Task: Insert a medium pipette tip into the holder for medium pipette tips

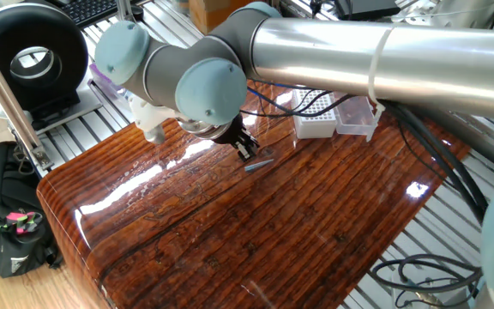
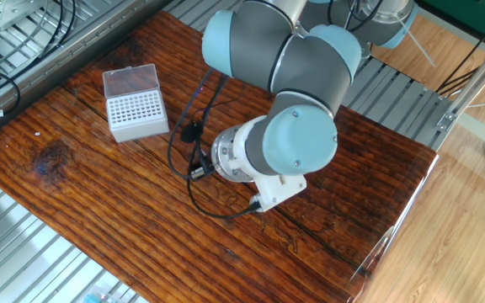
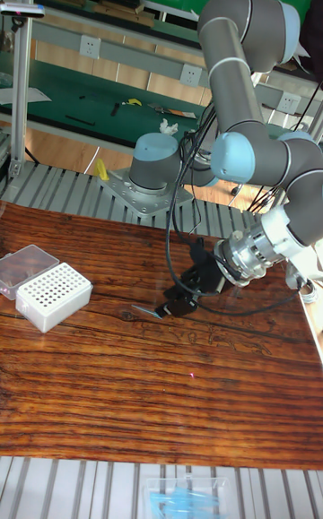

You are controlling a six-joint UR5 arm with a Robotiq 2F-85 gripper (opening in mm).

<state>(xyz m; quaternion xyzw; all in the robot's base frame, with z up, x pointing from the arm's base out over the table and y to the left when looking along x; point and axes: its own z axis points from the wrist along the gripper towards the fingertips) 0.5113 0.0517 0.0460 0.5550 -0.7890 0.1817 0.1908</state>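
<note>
The medium pipette tip point(image 1: 260, 165) lies flat on the wooden table, a thin bluish sliver; the tall fixed view shows the tip point(image 3: 144, 310) too. My gripper point(image 1: 245, 149) hangs low just beside it, fingers pointing down at the table. In the tall fixed view my gripper point(image 3: 170, 302) shows two black fingers with a gap between them and nothing held, the tip just left of their ends. The holder for medium pipette tips point(image 1: 320, 116) is a white box with a hole grid and a clear lid point(image 1: 356, 117). It stands well away at the table's far side point(image 3: 54, 295) point(image 2: 135, 114).
A black cable point(image 2: 183, 181) loops from my wrist across the wood. A light-blue pack point(image 3: 184, 492) lies on the metal rails off the table's front edge. A black bag point(image 1: 7, 215) and a black round device point(image 1: 28, 56) sit beyond the table's left end.
</note>
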